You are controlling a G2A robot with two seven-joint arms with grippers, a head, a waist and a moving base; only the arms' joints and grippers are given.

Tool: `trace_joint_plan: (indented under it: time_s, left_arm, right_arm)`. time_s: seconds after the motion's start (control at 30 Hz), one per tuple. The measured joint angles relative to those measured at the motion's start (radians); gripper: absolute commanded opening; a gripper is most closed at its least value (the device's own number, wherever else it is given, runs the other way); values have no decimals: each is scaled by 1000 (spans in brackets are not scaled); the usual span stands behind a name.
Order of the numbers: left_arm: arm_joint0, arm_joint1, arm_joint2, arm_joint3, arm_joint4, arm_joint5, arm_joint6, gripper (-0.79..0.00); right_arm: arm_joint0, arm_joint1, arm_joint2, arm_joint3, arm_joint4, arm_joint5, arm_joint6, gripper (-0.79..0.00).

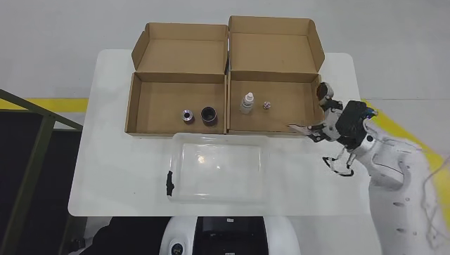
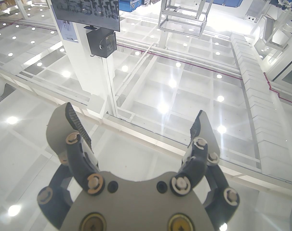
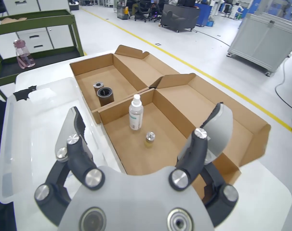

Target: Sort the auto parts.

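Two open cardboard boxes stand side by side at the back of the white table [image 1: 119,157]. The left box [image 1: 151,107] holds a small metal cylinder [image 1: 186,115] [image 3: 97,86] and a black ring-shaped cylinder [image 1: 209,114] [image 3: 105,95]. In the right box [image 1: 295,100] stand a white spray bottle [image 1: 247,102] [image 3: 136,114] and a small metal-capped part [image 1: 266,105] [image 3: 150,139]. My right gripper [image 1: 313,109] [image 3: 147,110] hangs open and holds nothing over the right box's near right corner. My left gripper [image 2: 134,114] is open, holds nothing and points up at the ceiling.
A clear plastic bin [image 1: 219,137] [image 3: 40,111] lies in front of the boxes, with black tape [image 1: 169,183] on its left rim. Both box lids [image 1: 274,44] stand folded back. A green cart [image 3: 35,20] with a pink bottle stands beyond the table's left side.
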Motion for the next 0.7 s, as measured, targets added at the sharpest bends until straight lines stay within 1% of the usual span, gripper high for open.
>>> trace_joint_plan:
  time_s: [0.27,0.47,0.7]
  left_arm:
    - [0,0,0,0,0,0,0,0]
    - [0,0,0,0,0,0,0,0]
    - [0,0,0,0,0,0,0,0]
  right_arm:
    - [-125,13,120,17,-95,16,-219,0]
    - [-211,22,199,25,-132,26,-358,0]
    - [-289,28,256,17,-155,50,-463,0]
